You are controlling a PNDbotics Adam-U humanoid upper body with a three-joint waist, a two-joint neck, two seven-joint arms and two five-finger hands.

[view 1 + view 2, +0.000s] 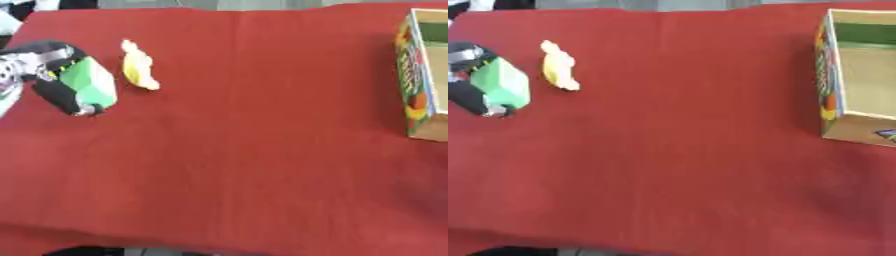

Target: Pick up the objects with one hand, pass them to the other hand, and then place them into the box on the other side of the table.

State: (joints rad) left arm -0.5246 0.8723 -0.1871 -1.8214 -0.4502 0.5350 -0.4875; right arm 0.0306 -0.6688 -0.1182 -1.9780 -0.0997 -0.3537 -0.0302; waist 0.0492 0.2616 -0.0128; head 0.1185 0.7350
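left eye view shows the left hand (54,80) curled round a green block (91,84) at the counter's (245,150) left edge — it looks light and stiff, best held across its flat sides. beyond lies a yellow thing (137,66). right eye view shows further inside the far-right box (859,75) — apparently bare.

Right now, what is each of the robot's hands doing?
Left hand: fingers curled round a green box.
Right hand: not in either view, so it cannot be told.
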